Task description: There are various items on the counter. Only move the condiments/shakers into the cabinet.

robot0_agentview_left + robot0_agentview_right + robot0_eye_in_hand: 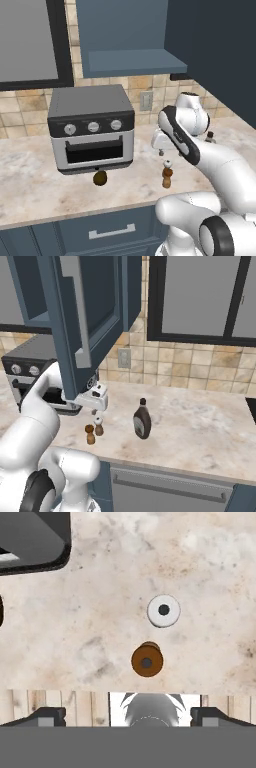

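Shakers point(155, 634) upright on counter point(100, 642), toaster oven point(91, 127) beside, fruit point(100, 177) nearby

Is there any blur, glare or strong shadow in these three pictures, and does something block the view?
Left base view: sharp, even light, soft shadow under the toaster oven; the arm hides part of the counter. Right base view: no glare; the open cabinet door blocks the upper left. Hand view: crisp top-down look at the white-topped shaker and brown-topped shaker, barely any shadow.
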